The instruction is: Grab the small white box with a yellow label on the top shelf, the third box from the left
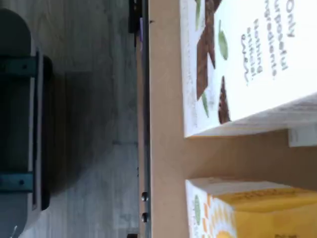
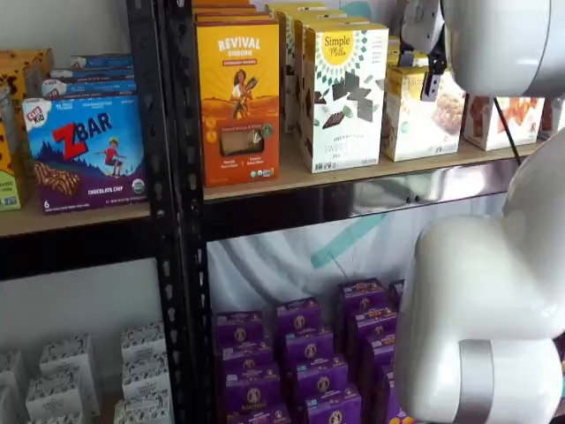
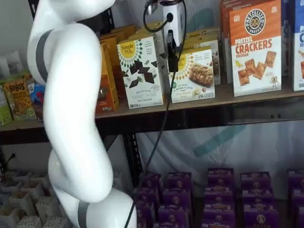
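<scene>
The small white box [image 3: 195,75], with a yellow sunburst label and a baked-bar photo, stands on the top shelf [image 3: 228,97] right of the taller white box with chocolate squares [image 3: 141,71]. It also shows in a shelf view [image 2: 418,117]. My gripper [image 3: 172,58] hangs in front of the small box's left part, its black fingers showing no clear gap. In a shelf view the gripper [image 2: 432,84] sits at the box's upper right. The wrist view shows the small box's yellow top [image 1: 252,208], the taller box [image 1: 247,64] and the tan board [image 1: 166,148].
An orange Revival box [image 2: 237,97] stands left of the taller white box. An orange-and-white crackers box [image 3: 254,47] stands right of the small box. Purple boxes [image 2: 300,353] fill the lower shelf. A black upright [image 2: 172,194] divides the shelves. The white arm [image 3: 71,104] stands in front.
</scene>
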